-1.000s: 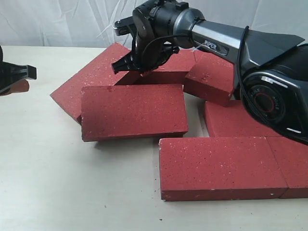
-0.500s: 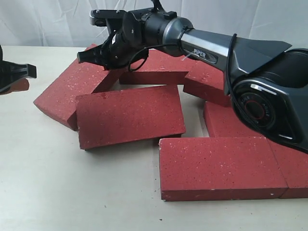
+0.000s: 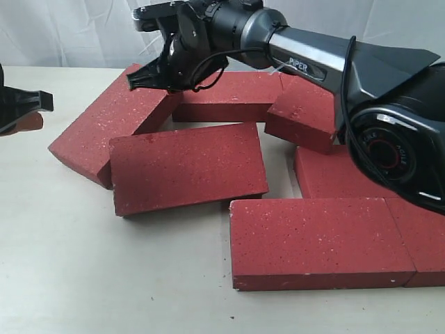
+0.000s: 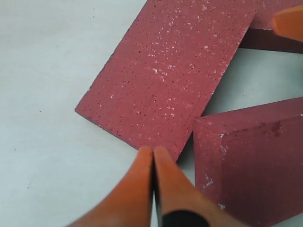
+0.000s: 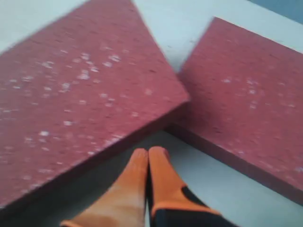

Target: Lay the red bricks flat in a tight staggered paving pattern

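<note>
Our right arm (image 3: 313,59) stretches from the right across the pile, its wrist bent down over the far end of the slanted brick (image 3: 104,129) at the left. The right gripper (image 3: 139,78) is pinched closed on nothing; the wrist view shows its orange fingers (image 5: 161,170) pressed together above the gap between two bricks. The left gripper (image 3: 38,103) hangs at the left edge, apart from the pile, its tips also together and empty, high over the bare table left of the slanted brick. We count at least eight bricks (image 3: 188,167) on the table (image 3: 104,278): two flush along the front right, the others loosely angled behind.
</note>
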Available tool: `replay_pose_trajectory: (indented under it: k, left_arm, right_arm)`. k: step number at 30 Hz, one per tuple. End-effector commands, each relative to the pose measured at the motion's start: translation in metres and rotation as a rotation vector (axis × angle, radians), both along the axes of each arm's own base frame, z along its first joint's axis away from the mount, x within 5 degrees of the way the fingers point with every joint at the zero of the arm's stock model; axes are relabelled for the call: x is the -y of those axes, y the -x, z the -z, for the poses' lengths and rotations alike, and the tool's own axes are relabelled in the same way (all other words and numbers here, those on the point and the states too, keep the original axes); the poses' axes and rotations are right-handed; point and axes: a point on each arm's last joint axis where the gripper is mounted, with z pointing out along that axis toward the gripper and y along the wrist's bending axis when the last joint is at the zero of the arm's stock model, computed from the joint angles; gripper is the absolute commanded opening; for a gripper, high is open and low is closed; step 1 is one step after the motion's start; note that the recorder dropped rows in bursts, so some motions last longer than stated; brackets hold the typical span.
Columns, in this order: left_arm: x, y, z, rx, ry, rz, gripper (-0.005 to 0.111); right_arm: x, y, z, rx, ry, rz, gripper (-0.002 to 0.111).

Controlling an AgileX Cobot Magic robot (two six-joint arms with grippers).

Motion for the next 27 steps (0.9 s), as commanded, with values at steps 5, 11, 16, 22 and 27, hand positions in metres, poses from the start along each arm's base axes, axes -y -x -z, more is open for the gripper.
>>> replay_pose_trajectory:
  k: [5,11,16,22,27]
  left_arm:
    - [0.000,0.000,-0.001,0.014,0.010,-0.012,0.000]
    - [0.000,-0.001,-0.001,0.020,0.015,-0.020,0.000]
    - [-0.001,-0.002,-0.002,0.033,0.014,-0.029,0.000]
    - [-0.001,-0.003,-0.002,0.035,0.012,-0.032,0.000]
    - [0.005,0.000,-0.001,0.000,0.060,-0.004,0.000]
  right_arm:
    - [-0.002,-0.005,0.027,-0.038,-0.019,0.049,-0.001]
    - [-0.022,-0.002,0.022,-0.012,-0.193,0.046,-0.001]
    - [-0.042,0.005,0.015,0.041,-0.307,0.007,-0.001]
    - [-0.030,0.027,-0.027,0.004,-0.121,-0.150,-0.001]
    - [0.012,0.024,-0.052,-0.060,0.046,-0.137,-0.001]
